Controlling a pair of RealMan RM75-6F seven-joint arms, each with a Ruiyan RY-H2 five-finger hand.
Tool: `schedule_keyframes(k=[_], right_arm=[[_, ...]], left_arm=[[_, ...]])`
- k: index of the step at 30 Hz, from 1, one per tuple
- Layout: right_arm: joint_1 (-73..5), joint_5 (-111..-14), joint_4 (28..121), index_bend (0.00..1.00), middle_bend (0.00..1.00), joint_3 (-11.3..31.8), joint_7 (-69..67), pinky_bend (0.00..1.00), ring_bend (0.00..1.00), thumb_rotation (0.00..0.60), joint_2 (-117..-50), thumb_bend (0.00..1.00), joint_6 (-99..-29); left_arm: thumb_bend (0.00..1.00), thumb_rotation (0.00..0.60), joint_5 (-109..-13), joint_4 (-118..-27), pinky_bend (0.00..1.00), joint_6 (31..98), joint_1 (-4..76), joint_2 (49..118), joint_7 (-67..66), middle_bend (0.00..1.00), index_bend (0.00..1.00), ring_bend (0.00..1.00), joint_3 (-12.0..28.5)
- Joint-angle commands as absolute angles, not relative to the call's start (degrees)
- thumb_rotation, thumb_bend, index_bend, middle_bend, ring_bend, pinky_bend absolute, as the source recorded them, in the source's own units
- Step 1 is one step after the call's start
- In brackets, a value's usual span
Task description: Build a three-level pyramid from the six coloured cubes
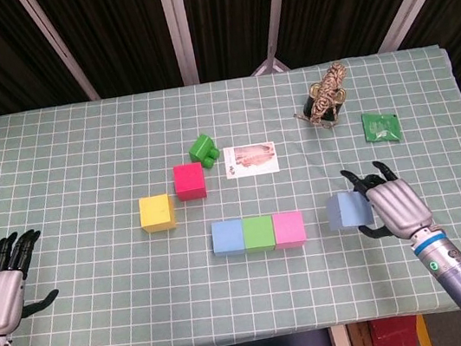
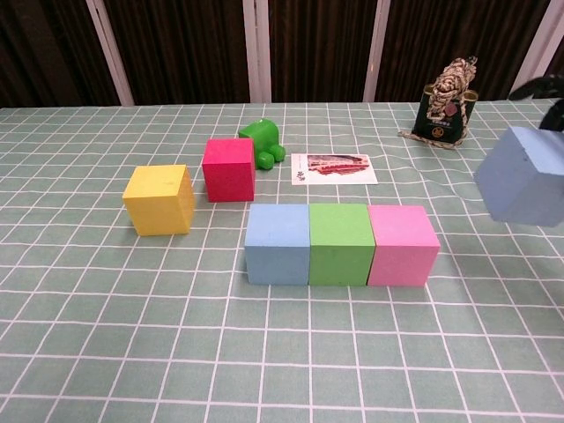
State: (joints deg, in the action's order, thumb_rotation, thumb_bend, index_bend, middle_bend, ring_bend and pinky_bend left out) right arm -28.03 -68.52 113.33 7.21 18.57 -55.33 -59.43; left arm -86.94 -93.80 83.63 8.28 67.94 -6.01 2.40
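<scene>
My right hand (image 1: 396,206) holds a cube (image 1: 343,210) off the tabletop (image 1: 80,162), fingers curled round it. My left hand (image 1: 0,288) rests open, fingers spread.

Both views are brightly and evenly lit from overhead. The checked tablecloth (image 1: 80,162) shows clearly, with no glare. Shadows are soft and short: a faint dark edge lies under the row of three cubes (image 2: 341,244) in the chest view, and a pale shadow sits on the cloth below the raised blue cube (image 2: 522,187). The background behind the table is very dark, almost black, crossed by pale struts. The head view is sharp across the frame. The chest view is sharp up close, with slight softness at the far right edge.
</scene>
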Motion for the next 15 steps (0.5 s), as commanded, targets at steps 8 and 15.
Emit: schedule_keyframes(k=[8, 15], right_arm=[[-37.81, -54.47, 126.78, 0.0, 0.45, 10.84, 39.92, 0.0, 0.25, 0.6, -56.21, 0.26, -61.03], [-44.33, -40.99, 128.74, 0.0, 0.45, 11.12, 51.07, 0.0, 0.25, 0.6, -62.6, 0.26, -66.88]], left_arm=[[0.09, 0.6, -86.6, -94.28, 0.03, 83.12, 8.46, 67.25, -5.06, 0.06, 0.0, 0.0, 2.45], [0.09, 0.6, -87.03, -94.23, 0.03, 83.34, 8.35, 66.75, -3.31, 0.06, 0.0, 0.0, 2.28]])
